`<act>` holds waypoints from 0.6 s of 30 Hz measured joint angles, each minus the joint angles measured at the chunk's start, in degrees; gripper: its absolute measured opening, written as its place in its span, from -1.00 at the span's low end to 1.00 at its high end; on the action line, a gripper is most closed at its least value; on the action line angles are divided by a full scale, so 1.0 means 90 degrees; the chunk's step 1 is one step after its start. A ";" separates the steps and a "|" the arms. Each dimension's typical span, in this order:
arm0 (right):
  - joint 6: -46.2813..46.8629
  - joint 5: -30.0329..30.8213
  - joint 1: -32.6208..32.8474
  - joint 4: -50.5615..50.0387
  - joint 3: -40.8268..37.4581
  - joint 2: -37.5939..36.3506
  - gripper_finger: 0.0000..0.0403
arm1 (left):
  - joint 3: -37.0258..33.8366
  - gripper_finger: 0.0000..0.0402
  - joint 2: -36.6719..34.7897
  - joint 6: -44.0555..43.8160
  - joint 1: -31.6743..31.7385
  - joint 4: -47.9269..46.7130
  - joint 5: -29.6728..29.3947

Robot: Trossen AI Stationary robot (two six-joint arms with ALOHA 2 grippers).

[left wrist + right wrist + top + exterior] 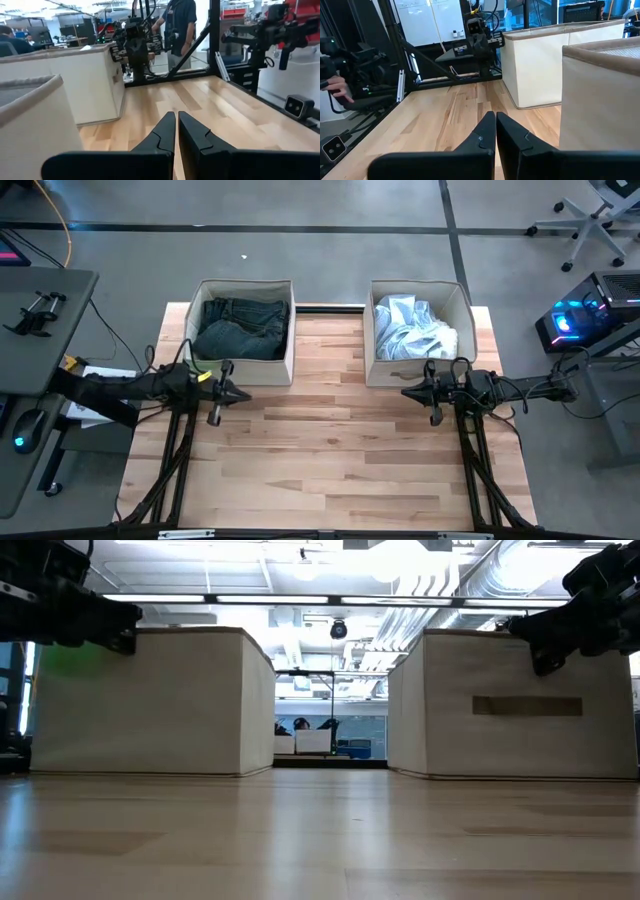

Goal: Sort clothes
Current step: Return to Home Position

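Two beige fabric bins stand at the table's far side. The left bin [244,330] holds dark denim and grey clothes [240,328]; the right bin [418,332] holds white and pale blue clothes [412,328]. My left gripper [246,393] hovers shut just in front of the left bin, pointing level toward the table's right. My right gripper [405,391] hovers shut in front of the right bin, pointing level toward the left. The shut left fingertips [176,116] and the shut right fingertips [495,116] hold nothing.
Bare wooden table top [330,460] stretches from the bins to the near edge. A person [180,25] stands beyond the table in the left wrist view, and a hand [337,90] shows at the side in the right wrist view. A desk [40,330] stands left of the table.
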 joint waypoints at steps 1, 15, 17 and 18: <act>0.0000 0.0002 -0.0002 0.0000 0.0000 0.0002 -1.00 | 0.0000 -1.00 0.0002 0.0069 0.0038 0.0001 0.0038; 0.0000 0.0002 -0.0002 0.0000 0.0000 0.0002 -1.00 | 0.0000 -1.00 0.0007 -0.0178 0.0059 0.0008 0.0071; 0.0000 0.0001 0.0000 0.0000 0.0000 0.0001 -1.00 | 0.0000 -1.00 0.0007 -0.0178 0.0059 0.0006 0.0071; 0.0000 0.0002 0.0000 0.0000 0.0000 0.0000 -1.00 | 0.0000 -1.00 0.0007 -0.0180 0.0059 0.0007 0.0071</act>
